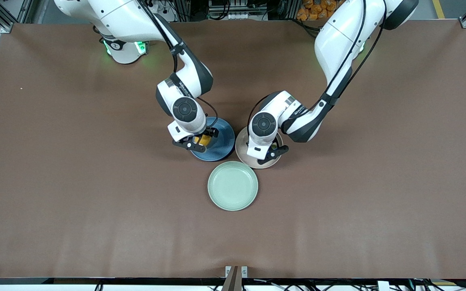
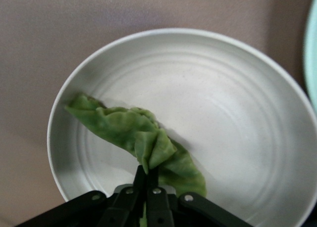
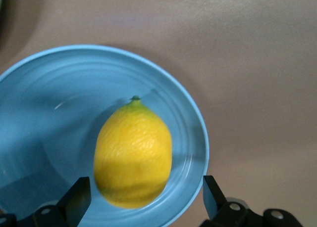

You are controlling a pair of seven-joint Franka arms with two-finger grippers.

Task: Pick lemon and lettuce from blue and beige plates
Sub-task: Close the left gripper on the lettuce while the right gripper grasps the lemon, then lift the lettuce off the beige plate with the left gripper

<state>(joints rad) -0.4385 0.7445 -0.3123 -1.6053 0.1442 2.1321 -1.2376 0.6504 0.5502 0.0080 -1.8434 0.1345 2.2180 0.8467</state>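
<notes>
The lemon lies in the blue plate. My right gripper is open low over it, one finger on each side and neither touching. In the front view the lemon shows between the right gripper's fingers on the blue plate. The lettuce lies in the beige plate. My left gripper is shut on a raised fold of the leaf; the rest still lies on the plate. In the front view the left gripper hides the lettuce over the beige plate.
A pale mint-green plate with nothing in it sits nearer the front camera, close to both other plates; its rim shows in the left wrist view. The brown table stretches wide around the plates.
</notes>
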